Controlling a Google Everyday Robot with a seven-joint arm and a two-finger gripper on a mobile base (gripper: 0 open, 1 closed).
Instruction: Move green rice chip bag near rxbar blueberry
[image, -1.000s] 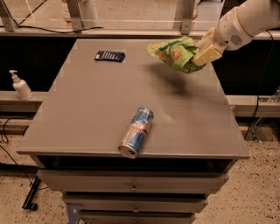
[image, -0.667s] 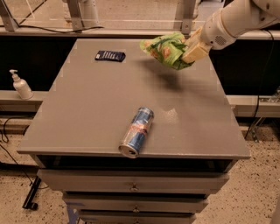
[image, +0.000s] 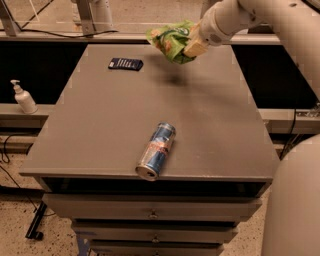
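Observation:
The green rice chip bag hangs in the air above the far middle of the grey table, casting a shadow below it. My gripper is shut on the bag's right end, with the white arm reaching in from the upper right. The rxbar blueberry, a small flat dark navy wrapper, lies on the table's far left part, to the left of the bag and below it.
A blue-and-silver drink can lies on its side near the table's front edge. A white pump bottle stands on a ledge to the left. Drawers sit under the tabletop. The robot's body fills the lower right corner.
My gripper has carried the bag leftward and toward the far side, closer to the rxbar. The can and the rxbar have not moved.

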